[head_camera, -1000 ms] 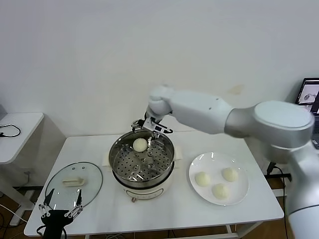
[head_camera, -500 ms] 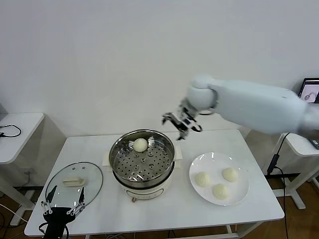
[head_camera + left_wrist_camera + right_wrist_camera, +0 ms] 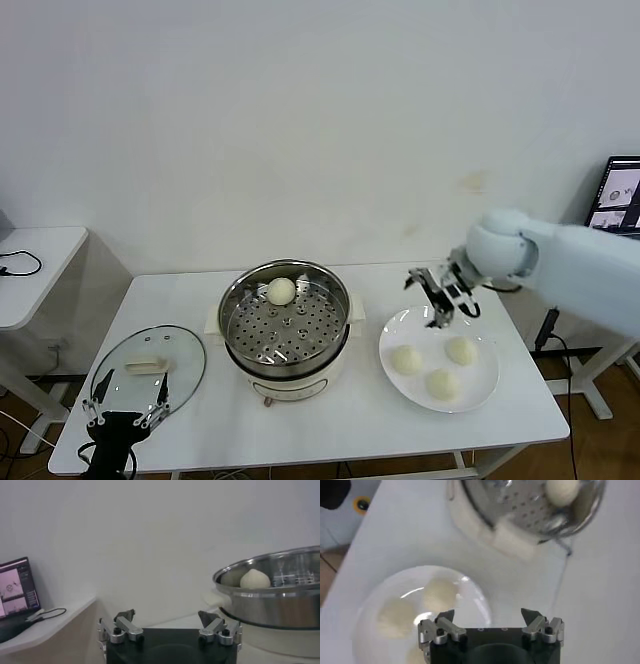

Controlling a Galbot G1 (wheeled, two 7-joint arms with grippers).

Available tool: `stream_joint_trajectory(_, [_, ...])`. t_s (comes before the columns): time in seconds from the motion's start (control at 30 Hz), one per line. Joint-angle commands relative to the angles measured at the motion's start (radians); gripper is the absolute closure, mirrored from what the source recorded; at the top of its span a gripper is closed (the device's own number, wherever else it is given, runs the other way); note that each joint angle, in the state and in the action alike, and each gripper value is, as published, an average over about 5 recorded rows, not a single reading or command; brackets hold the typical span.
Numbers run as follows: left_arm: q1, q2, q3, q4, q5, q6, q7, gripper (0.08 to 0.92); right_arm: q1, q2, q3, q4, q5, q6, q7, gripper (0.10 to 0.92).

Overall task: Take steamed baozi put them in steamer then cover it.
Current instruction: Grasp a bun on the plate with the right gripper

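One baozi point(image 3: 281, 291) sits in the upright steamer point(image 3: 286, 322); right hand point(image 3: 440, 296) wide, empty, above the plate point(image 3: 398, 328)

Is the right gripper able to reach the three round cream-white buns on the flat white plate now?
Probably yes. The right gripper hangs open and empty just above the far rim of the white plate, and the three cream-white buns lie uncovered below it, with nothing between.
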Motion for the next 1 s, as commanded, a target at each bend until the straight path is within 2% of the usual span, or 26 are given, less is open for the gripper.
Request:
stream_joint_trajectory(0.03, [-0.005,0.001,-0.001,0.012,0.000,0.001,0.000,0.177,-0.182,-0.061,0.051,0.015,-0.042,-0.060,0.010,0.203])
stream_joint_trajectory(0.53, [-0.004,0.004,-0.017,0.014,-0.003,0.001,0.001,0.177,-0.381,0.126,0.155,-0.176,-0.091,-0.069,0.044,0.203])
stream_joint_trajectory(1.0, [-0.007,0.000,-0.022,0.020,-0.006,0.000,0.002,0.177,-0.448,0.190,0.212,-0.293,-0.141,-0.044,0.052,0.202])
